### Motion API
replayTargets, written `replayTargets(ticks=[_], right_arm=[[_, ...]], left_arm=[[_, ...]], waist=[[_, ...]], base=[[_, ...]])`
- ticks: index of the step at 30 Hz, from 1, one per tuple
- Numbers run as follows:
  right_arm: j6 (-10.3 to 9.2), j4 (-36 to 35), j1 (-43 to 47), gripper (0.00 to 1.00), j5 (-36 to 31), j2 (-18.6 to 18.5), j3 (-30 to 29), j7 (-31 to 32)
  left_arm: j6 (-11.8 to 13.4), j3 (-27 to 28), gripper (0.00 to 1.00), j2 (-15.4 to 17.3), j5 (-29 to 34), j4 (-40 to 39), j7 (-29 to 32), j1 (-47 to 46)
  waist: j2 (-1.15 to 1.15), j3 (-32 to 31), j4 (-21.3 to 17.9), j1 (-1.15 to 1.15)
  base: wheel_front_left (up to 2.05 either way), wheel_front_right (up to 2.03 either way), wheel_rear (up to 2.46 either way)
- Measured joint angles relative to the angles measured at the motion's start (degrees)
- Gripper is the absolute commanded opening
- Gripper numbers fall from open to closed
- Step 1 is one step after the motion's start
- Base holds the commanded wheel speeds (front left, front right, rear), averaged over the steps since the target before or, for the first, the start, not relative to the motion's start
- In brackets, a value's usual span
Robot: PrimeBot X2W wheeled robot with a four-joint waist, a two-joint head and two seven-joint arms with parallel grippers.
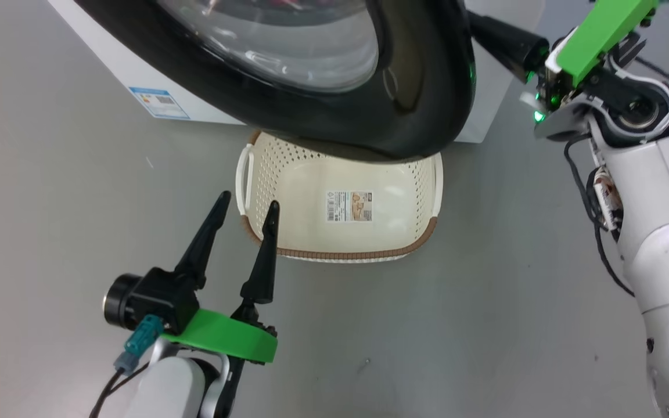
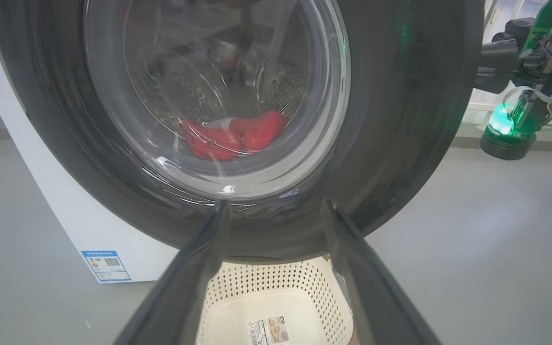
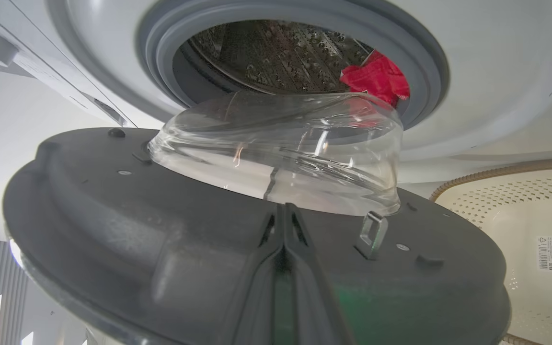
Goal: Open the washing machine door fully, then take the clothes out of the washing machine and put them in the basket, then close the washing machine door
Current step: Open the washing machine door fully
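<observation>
The washing machine door (image 1: 404,87) stands partly open, its black rim hanging over the basket (image 1: 299,191). The door's grey inner face (image 3: 113,215) and glass bowl (image 3: 281,143) point at the washing machine (image 3: 472,72). The red clothes (image 3: 376,79) lie in the steel drum; through the glass they appear as the clothes (image 2: 233,136). My right gripper (image 3: 283,208) is shut with nothing in it, fingers together against the door's inner face, reaching behind the rim as my right gripper (image 1: 479,29). My left gripper (image 1: 248,200) is open and empty at the basket's left corner, in front of the door (image 2: 400,120).
The white washing machine (image 1: 137,75) carries a small blue label (image 1: 159,103) near the floor. A metal latch hook (image 3: 372,232) sticks out of the door's inner face. My right arm's pale forearm (image 1: 659,232) stands at the right. Grey floor lies in front of the basket.
</observation>
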Motion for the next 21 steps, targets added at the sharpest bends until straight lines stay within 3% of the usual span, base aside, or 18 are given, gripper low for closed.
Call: replayTargets(ticks=[21], right_arm=[[0.00, -6.3, 15.5, 0.00, 4.8, 0.9, 4.0, 1.5]], left_arm=[[2.7, 0.3, 1.00, 1.0, -1.6, 0.2, 1.6, 5.8]], waist=[[0.00, -10.8, 1.1, 0.00]], base=[[0.00, 0.00, 0.00]])
